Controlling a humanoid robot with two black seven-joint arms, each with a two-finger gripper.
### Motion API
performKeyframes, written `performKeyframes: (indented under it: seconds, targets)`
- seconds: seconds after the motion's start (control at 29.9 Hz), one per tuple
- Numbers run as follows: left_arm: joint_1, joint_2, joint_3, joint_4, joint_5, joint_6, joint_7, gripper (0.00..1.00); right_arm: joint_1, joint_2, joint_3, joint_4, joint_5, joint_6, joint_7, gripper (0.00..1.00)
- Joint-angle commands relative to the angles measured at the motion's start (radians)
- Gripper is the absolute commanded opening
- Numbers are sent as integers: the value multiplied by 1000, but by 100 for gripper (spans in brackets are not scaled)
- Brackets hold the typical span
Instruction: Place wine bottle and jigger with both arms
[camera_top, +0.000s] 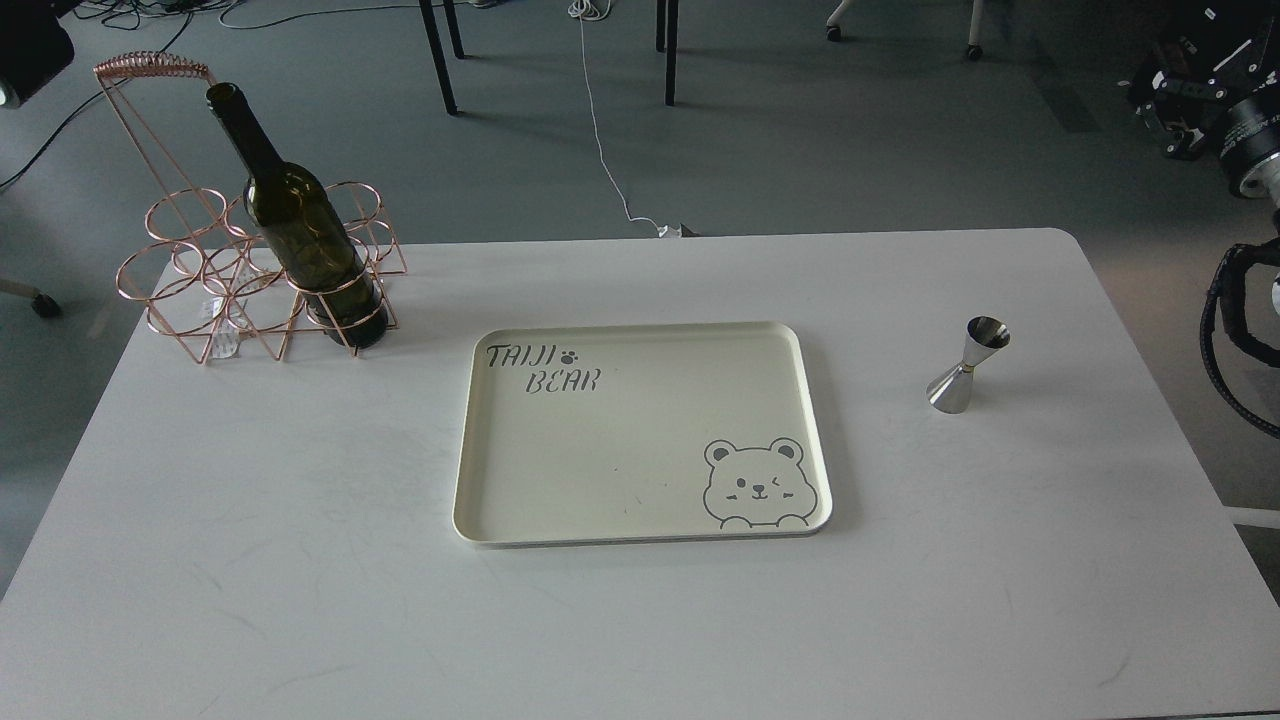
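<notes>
The white counter (300, 560) held a cream bear-printed tray (815, 420) at centre. The dark olive-green glass wine bottle (300, 220) leaned in a copper wire rack (170, 280) far left; the small steel hourglass jigger (968, 365) stood right. My right end effector was in view, so I should lift the bottle clear before tilting.

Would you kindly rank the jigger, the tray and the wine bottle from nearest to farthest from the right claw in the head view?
From the right claw, at the top right:
1. Jigger, right of the tray.
2. Tray, in the centre.
3. Wine bottle, in the wire rack, far left.
</notes>
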Motion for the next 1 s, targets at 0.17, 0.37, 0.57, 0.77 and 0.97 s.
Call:
performKeyframes:
  seconds: [0.17,0.37,0.57,0.77,0.97]
  targets:
    - [13,15,-28,91,-486,-12,4,98,-5,6,61,-54,1,-5,0,99]
    - [56,-35,-31,197,-822,-85,4,98,-43,12,78,-57,7,-5,0,99]
    - [145,-52,-32,226,-1002,-187,2,98,-75,15,82,-84,86,6,0,99]
    - [238,-100,-35,318,-1181,-361,2,99,-95,41,82,-118,248,95,0,99]
    - [330,-146,-72,344,-1246,-448,4,99,-118,97,101,-192,384,216,0,99]
